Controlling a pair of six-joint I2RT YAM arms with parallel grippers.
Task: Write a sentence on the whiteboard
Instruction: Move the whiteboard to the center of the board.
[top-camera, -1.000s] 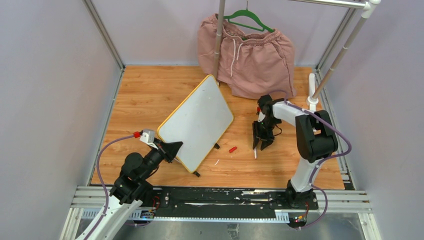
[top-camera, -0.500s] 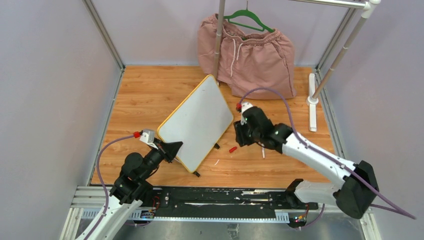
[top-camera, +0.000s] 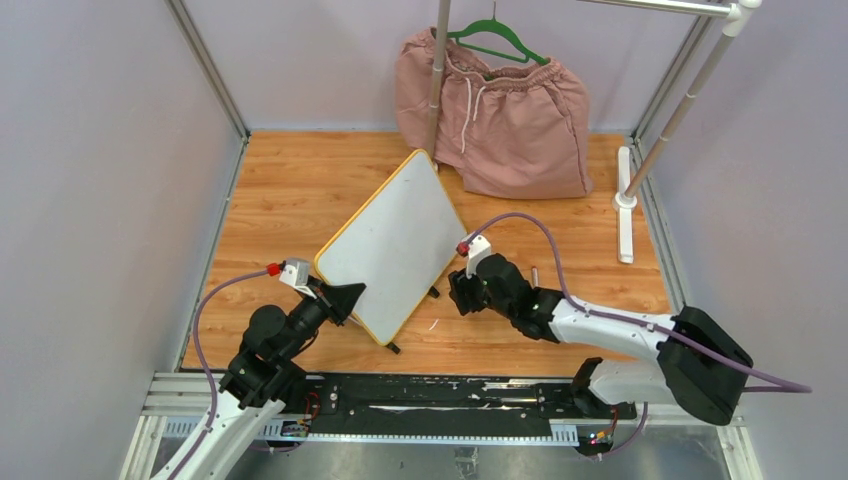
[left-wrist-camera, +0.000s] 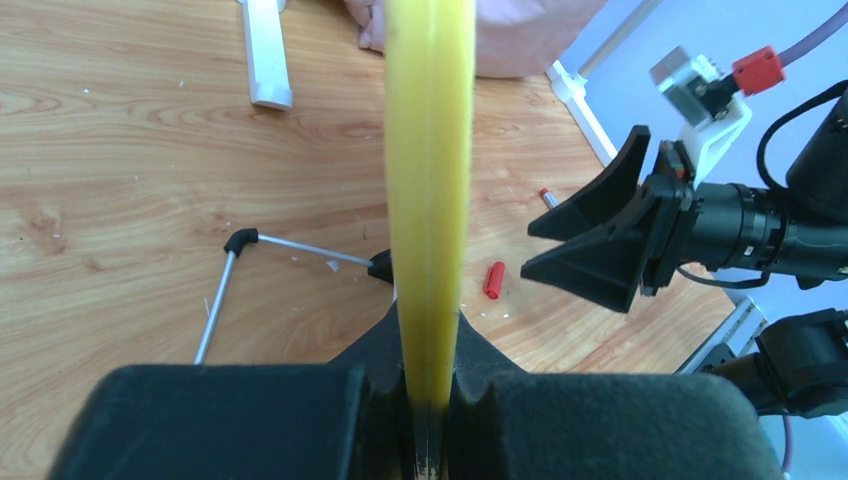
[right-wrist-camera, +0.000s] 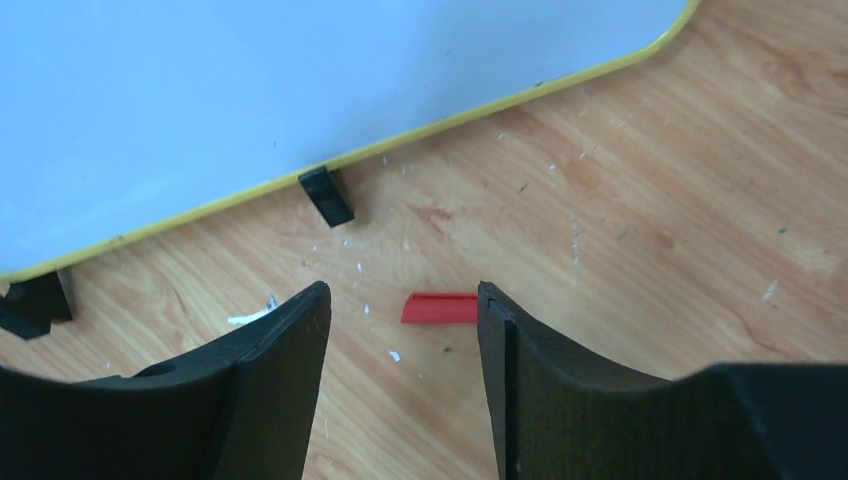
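The left hand (left-wrist-camera: 430, 405) is pinched tight on the thin yellow rim of the small, flat whiteboard (top-camera: 395, 240) with rounded corners, at its near corner. The right hand (right-wrist-camera: 400, 300) is part open and holds nothing. It hangs low over the wooden counter (top-camera: 290, 190). A little red plastic cap (right-wrist-camera: 438, 307) lies on the wood, in line with the gap between its fingers.

The whiteboard sits in the middle of the counter, turned at a slant, just beside the right hand. Its small black feet (right-wrist-camera: 326, 195) poke out along the rim.

I think the whiteboard is light, thin and stiff. Its face is smooth and slippery, so the rim is the best place to pinch it. It may slide or tip when a pen pushes on it, so it needs a firm hold.

No red writing shows on the whiteboard from above; the face looks blank. The left wrist view sees only its yellow edge. I cannot tell how much the whiteboard leans. A thin little stick with a red end (left-wrist-camera: 547, 197) lies near the right arm. It may be the pen, but it is too small to be sure.
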